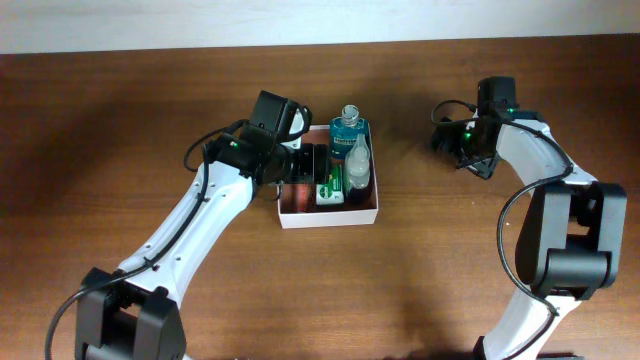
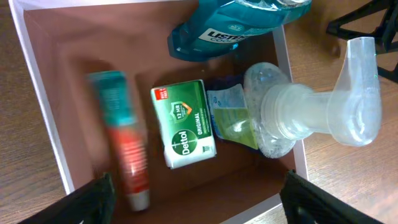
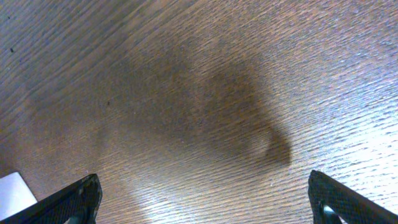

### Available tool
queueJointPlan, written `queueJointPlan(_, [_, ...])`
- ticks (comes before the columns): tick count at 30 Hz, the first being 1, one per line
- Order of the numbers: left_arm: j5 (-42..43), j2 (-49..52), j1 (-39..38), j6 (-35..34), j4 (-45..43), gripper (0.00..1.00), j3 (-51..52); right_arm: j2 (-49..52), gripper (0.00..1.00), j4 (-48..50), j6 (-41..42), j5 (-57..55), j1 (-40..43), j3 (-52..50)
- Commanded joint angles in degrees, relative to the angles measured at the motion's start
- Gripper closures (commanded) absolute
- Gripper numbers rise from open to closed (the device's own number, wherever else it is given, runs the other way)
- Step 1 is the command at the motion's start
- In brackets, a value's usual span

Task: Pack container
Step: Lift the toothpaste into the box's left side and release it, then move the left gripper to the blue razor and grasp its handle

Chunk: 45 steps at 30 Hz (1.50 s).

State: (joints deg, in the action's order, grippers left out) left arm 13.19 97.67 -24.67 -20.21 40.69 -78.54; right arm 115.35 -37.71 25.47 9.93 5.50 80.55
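At table [image 1: 120, 120] centre, overhead cam: the container [image 1: 330, 218] sits w/ its left part under the left end effector [image 1: 303, 165]. A blue bottle [image 1: 348, 128], clear pump bottle [image 1: 358, 158] and green box [image 1: 330, 190] show along its right side, labels too small to read. The right end effector [image 1: 455, 140] hovers over bare wood, well apart to the right. Left wrist cam adds what overhead hides: an orange-and-teal tube [image 2: 124, 162], blurred, print unreadable, is falling toward the reddish-brown floor left of the green box. That box reads "Dettol 12 HR Original"; the blue bottle reads "LISTER…" and "COOL…". A small green-blue sachet [image 2: 231, 115] lies against the pump bottle, text illegible. Left fingers [image 2: 93, 199] sit at the lower corners, spread wide, gripping nothing. Right wrist cam: wood grain only, plus a white corner [image 3: 12, 186] at lower left, can't tell what. Right fingers [image 3: 68, 199] are spread wide, released, nothing btwn.
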Motion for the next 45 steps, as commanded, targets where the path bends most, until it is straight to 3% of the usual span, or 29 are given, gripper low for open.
queueJointPlan(1, [-0.57, -1.33, 1.27, -0.13, 0.28, 0.13, -0.74, 0.44, 0.01, 0.00, -0.17, -0.55, 0.20, -0.11])
queueJointPlan(4, [-0.55, -2.08, 3.98, -0.15, 0.74, 0.13, -0.74, 0.44, 0.01, 0.00, -0.17, -0.55, 0.20, -0.11])
queueJointPlan(9, [-0.39, -3.54, 10.99, -0.15, 3.54, 0.01, -0.74, 0.44, 0.01, 0.00, -0.17, -0.55, 0.20, -0.11])
queueJointPlan(16, [-1.07, -3.23, 17.35, -0.04, 8.55, 0.01, -0.55, 0.44, 0.01, 0.00, -0.17, -0.55, 0.20, -0.11])
queueJointPlan(22, [-10.27, -0.15, 17.55, 0.28, 8.39, 0.01, 0.26, 0.44, 0.01, 0.00, -0.17, -0.55, 0.20, -0.11])
queueJointPlan(45, [-11.56, 21.18, 17.59, 0.28, 1.31, 0.01, 0.57, 0.44, 0.01, 0.00, -0.17, -0.55, 0.20, -0.11])
